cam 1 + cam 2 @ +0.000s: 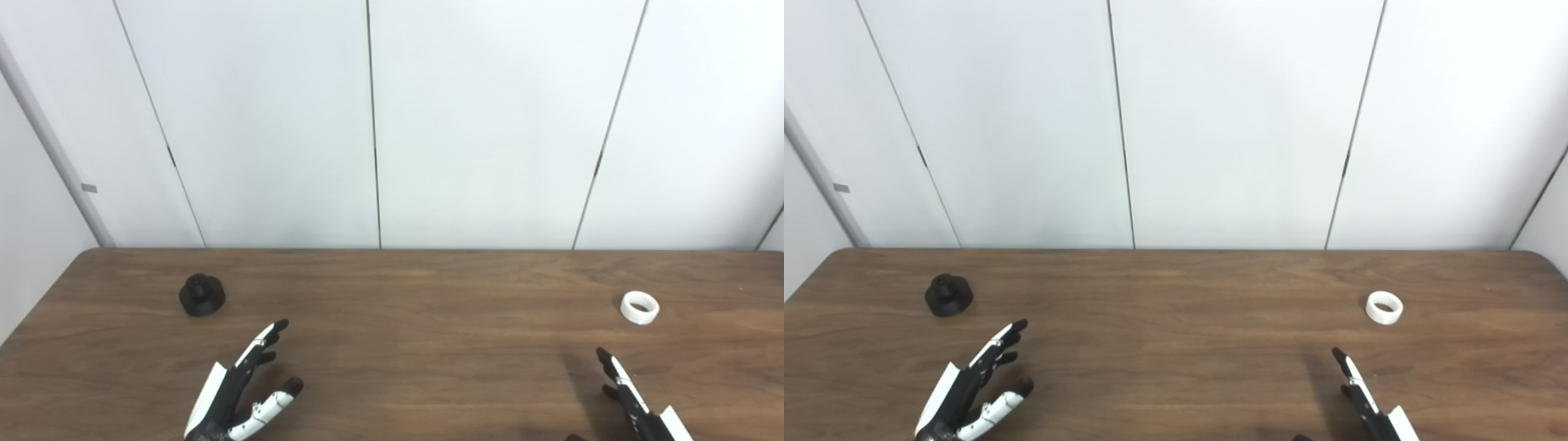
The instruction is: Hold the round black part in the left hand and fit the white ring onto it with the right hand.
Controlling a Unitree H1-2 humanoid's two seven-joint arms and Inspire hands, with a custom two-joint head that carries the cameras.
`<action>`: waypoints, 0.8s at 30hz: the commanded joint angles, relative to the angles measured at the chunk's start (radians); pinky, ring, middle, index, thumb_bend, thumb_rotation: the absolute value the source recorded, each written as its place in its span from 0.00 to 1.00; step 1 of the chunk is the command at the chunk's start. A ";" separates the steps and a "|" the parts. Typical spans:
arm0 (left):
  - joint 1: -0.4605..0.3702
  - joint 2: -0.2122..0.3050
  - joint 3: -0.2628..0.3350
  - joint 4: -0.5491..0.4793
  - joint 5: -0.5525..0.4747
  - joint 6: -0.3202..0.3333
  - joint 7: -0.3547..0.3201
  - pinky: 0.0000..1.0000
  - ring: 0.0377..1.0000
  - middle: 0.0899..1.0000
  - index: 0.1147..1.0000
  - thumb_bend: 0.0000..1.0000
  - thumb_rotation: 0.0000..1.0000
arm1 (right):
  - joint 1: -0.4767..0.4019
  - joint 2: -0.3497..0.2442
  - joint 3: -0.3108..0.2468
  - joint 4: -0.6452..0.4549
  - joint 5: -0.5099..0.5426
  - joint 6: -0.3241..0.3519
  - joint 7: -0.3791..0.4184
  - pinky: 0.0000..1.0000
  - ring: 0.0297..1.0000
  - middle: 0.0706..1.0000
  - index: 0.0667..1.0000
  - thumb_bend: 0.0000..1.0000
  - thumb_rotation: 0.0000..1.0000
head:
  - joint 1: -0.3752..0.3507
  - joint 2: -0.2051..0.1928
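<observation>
Both hands' fingers (264, 338) spread, clear of black part (201, 295); ring (639, 307) apart.

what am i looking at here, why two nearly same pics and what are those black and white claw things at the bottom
Those are a humanoid robot's two hands. Both pictures come from cameras side by side on its head, so they show one scene from slightly different spots. The left hand and right hand hover open over a brown wooden table, holding nothing. On the table lie a round black part, far left, and a white ring, far right, well apart. Behind is a plain white panelled wall.
</observation>
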 commanded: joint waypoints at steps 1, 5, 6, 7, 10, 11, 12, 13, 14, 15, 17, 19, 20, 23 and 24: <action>0.031 -0.014 -0.015 0.052 0.007 -0.033 0.015 0.87 0.94 0.96 0.93 0.74 0.72 | 0.000 -0.006 0.000 -0.002 0.004 0.007 0.002 0.93 1.00 1.00 1.00 0.58 0.55 | 0.001 0.000; 0.032 -0.013 -0.015 0.050 0.010 -0.033 0.016 0.87 0.94 0.96 0.93 0.72 0.71 | 0.001 -0.007 0.001 -0.003 -0.003 0.007 0.001 0.92 1.00 1.00 1.00 0.57 0.55 | 0.000 0.000; 0.032 -0.013 -0.015 0.050 0.011 -0.032 0.016 0.87 0.94 0.96 0.93 0.73 0.71 | 0.001 -0.006 0.001 -0.004 0.000 0.009 0.002 0.92 1.00 1.00 1.00 0.57 0.54 | 0.000 0.000; 0.032 -0.014 -0.015 0.049 0.011 -0.031 0.016 0.87 0.94 0.96 0.93 0.74 0.71 | 0.001 -0.006 0.001 -0.005 0.001 0.011 0.003 0.93 1.00 1.00 1.00 0.58 0.55 | 0.000 0.000; 0.033 -0.014 -0.014 0.046 0.008 -0.029 0.015 0.87 0.94 0.96 0.93 0.74 0.71 | 0.001 -0.006 0.001 -0.003 -0.001 0.008 0.001 0.92 1.00 1.00 1.00 0.58 0.56 | 0.000 0.000; 0.032 -0.014 -0.015 0.045 0.008 -0.027 0.014 0.87 0.94 0.96 0.93 0.74 0.71 | 0.000 -0.006 0.000 -0.002 -0.001 0.006 0.001 0.92 1.00 1.00 1.00 0.58 0.56 | 0.000 0.000; 0.032 -0.014 -0.015 0.044 0.008 -0.025 0.014 0.87 0.94 0.96 0.93 0.74 0.71 | 0.000 -0.006 0.000 -0.003 -0.001 0.009 0.001 0.91 1.00 1.00 1.00 0.58 0.56 | 0.000 0.000; 0.032 -0.014 -0.015 0.044 0.009 -0.024 0.014 0.87 0.94 0.96 0.93 0.74 0.71 | 0.000 -0.006 0.000 -0.004 -0.001 0.011 0.001 0.91 1.00 1.00 1.00 0.59 0.56 | 0.001 0.000; 0.032 -0.014 -0.015 0.045 0.009 -0.025 0.014 0.87 0.94 0.96 0.93 0.74 0.71 | 0.000 -0.006 0.000 -0.005 -0.002 0.011 0.001 0.91 1.00 1.00 1.00 0.59 0.56 | 0.001 0.001; 0.032 -0.014 -0.014 0.047 0.008 -0.027 0.015 0.87 0.94 0.96 0.93 0.74 0.71 | 0.000 -0.006 0.000 -0.006 -0.002 0.012 0.001 0.91 1.00 1.00 1.00 0.58 0.56 | 0.001 0.001; 0.032 -0.015 -0.014 0.050 0.001 -0.030 0.013 0.87 0.94 0.96 0.93 0.74 0.71 | 0.000 -0.005 0.000 -0.005 0.003 0.011 0.001 0.92 1.00 1.00 1.00 0.59 0.56 | 0.002 0.000; 0.032 -0.015 -0.013 0.051 -0.004 -0.035 0.012 0.88 0.95 0.96 0.93 0.75 0.70 | 0.001 -0.005 0.000 -0.005 0.005 0.010 0.002 0.93 1.00 1.00 1.00 0.59 0.56 | 0.003 0.001; 0.032 -0.017 -0.012 0.051 -0.007 -0.038 0.014 0.88 0.95 0.96 0.93 0.75 0.70 | 0.001 -0.005 0.000 -0.005 0.004 0.008 0.001 0.93 1.00 1.00 1.00 0.59 0.56 | 0.003 0.001; 0.038 -0.024 -0.007 0.045 -0.017 -0.046 0.019 0.89 0.95 0.97 0.92 0.74 0.65 | 0.003 -0.008 -0.001 -0.007 0.000 0.012 0.003 0.92 1.00 1.00 1.00 0.59 0.56 | 0.008 0.000; 0.040 -0.026 -0.006 0.039 -0.018 -0.045 0.020 0.89 0.95 0.97 0.91 0.74 0.64 | 0.003 -0.009 -0.002 -0.008 0.000 0.013 0.002 0.92 1.00 1.00 1.00 0.59 0.56 | 0.010 0.001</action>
